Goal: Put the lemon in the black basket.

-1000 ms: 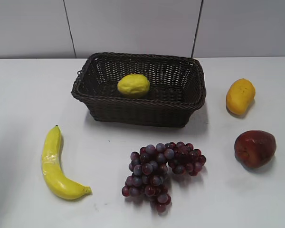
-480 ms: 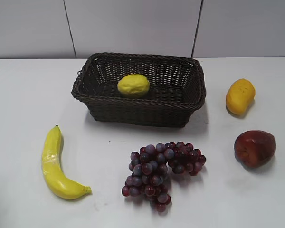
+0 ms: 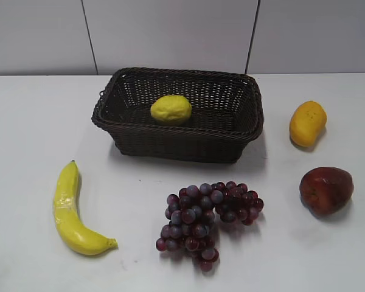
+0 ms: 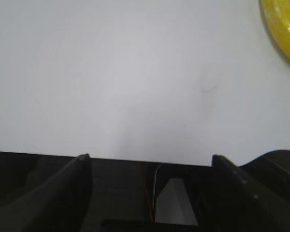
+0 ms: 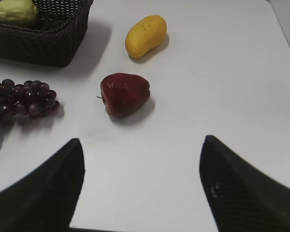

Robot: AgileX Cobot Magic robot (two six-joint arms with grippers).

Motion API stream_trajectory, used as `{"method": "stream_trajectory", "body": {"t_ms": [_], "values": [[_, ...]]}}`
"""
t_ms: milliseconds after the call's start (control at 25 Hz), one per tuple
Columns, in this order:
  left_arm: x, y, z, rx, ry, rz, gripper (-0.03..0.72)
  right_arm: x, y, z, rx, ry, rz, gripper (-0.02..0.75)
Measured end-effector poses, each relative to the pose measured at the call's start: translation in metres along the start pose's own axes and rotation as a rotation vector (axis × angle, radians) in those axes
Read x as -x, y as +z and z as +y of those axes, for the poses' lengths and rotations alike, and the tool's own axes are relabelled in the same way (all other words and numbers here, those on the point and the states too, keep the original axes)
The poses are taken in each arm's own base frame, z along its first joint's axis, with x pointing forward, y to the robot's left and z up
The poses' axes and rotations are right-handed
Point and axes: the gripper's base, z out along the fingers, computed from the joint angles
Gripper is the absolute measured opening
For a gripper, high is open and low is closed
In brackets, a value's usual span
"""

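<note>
The lemon (image 3: pixel 171 109) lies inside the black basket (image 3: pixel 137 141) at the back middle of the table; it also shows in the right wrist view (image 5: pixel 15 11), inside the basket (image 5: pixel 48 46). Neither gripper appears in the exterior view. My left gripper (image 4: pixel 150 159) is open and empty over bare table. My right gripper (image 5: pixel 141 145) is open and empty, high over the table in front of the red apple.
A banana (image 3: pixel 70 210) lies front left; its edge shows in the left wrist view (image 4: pixel 282 26). Grapes (image 3: pixel 204 222) lie in front of the basket. A mango (image 3: pixel 308 123) and a red apple (image 3: pixel 326 190) lie at the right.
</note>
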Motion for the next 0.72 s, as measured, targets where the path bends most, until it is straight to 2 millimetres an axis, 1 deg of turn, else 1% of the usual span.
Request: {"method": "stream_trajectory", "body": {"t_ms": [280, 600, 720], "values": [[-0.020, -0.027, -0.003, 0.002, 0.019, -0.232, 0.561, 0.000, 0.000, 0.000, 0.000, 0.000, 0.000, 0.561], [-0.049, -0.051, -0.005, 0.010, 0.045, -0.474, 0.561, 0.000, 0.000, 0.000, 0.000, 0.000, 0.000, 0.561], [-0.059, -0.057, -0.005, 0.014, 0.053, -0.552, 0.561, 0.000, 0.000, 0.000, 0.000, 0.000, 0.000, 0.561]]}}
